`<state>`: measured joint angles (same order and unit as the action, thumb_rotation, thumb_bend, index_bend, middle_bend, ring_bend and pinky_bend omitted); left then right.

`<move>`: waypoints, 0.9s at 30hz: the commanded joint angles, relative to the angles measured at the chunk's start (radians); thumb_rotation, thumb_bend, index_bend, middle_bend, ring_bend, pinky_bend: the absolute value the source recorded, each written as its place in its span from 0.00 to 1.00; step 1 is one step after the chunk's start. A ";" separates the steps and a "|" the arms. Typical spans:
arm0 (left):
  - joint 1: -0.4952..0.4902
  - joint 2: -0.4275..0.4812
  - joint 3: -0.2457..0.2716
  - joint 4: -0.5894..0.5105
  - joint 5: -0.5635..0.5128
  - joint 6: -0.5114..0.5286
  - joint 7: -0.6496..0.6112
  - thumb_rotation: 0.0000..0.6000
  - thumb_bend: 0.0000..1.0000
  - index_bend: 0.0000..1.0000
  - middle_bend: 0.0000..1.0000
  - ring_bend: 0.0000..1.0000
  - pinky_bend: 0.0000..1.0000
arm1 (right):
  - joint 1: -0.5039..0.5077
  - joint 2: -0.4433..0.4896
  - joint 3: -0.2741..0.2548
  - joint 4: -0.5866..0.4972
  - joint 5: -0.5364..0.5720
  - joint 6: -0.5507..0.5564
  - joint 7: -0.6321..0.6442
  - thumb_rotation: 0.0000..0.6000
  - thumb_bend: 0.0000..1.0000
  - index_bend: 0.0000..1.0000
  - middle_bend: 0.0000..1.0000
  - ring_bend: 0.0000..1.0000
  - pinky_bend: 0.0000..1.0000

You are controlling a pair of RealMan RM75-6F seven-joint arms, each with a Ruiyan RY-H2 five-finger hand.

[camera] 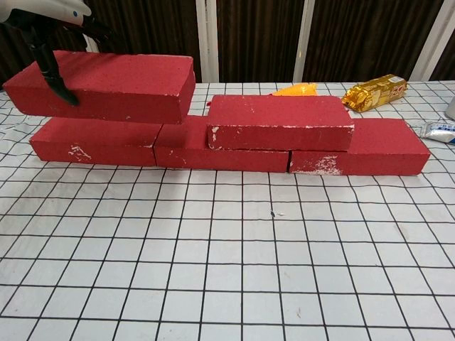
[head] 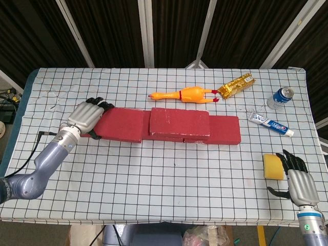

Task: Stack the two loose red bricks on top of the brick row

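My left hand (head: pixel 87 117) grips the left end of a loose red brick (head: pixel 120 124) and holds it over the left part of the brick row (camera: pixel 96 142). In the chest view the held brick (camera: pixel 106 85) sits just above the row's left and middle bricks, with the left hand (camera: pixel 53 21) at the top left. I cannot tell whether it touches them. Another red brick (camera: pixel 279 122) lies flat on top of the row, spanning its middle and right bricks (camera: pixel 362 153). My right hand (head: pixel 299 183) is open near the table's front right corner, holding nothing.
A yellow sponge (head: pixel 272 167) lies just left of my right hand. Behind the row are a rubber chicken (head: pixel 184 95) and a gold packet (head: pixel 237 85). A blue can (head: pixel 281 97) and a toothpaste tube (head: pixel 271 124) lie at the right.
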<state>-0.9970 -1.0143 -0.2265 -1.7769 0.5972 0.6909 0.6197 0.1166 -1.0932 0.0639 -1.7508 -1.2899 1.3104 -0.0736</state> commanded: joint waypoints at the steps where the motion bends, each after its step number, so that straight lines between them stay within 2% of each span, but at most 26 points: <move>1: -0.029 -0.022 0.003 0.078 0.035 -0.055 -0.070 1.00 0.00 0.29 0.20 0.07 0.12 | 0.005 -0.017 0.009 0.004 0.028 -0.003 -0.033 1.00 0.16 0.12 0.00 0.00 0.00; 13: -0.054 -0.086 0.025 0.282 0.143 -0.168 -0.238 1.00 0.00 0.28 0.20 0.07 0.11 | 0.016 -0.046 0.028 0.012 0.094 -0.007 -0.101 1.00 0.16 0.12 0.00 0.00 0.00; 19: -0.076 -0.112 0.039 0.336 0.196 -0.208 -0.286 1.00 0.00 0.27 0.20 0.06 0.11 | 0.014 -0.057 0.040 0.013 0.117 0.010 -0.125 1.00 0.16 0.12 0.00 0.00 0.00; 27: -0.095 -0.145 0.086 0.405 0.194 -0.229 -0.323 1.00 0.00 0.26 0.19 0.06 0.10 | 0.022 -0.067 0.042 0.022 0.139 -0.003 -0.144 1.00 0.16 0.12 0.00 0.00 0.00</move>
<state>-1.0895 -1.1537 -0.1465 -1.3793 0.7926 0.4624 0.3020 0.1376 -1.1593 0.1058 -1.7294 -1.1517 1.3081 -0.2172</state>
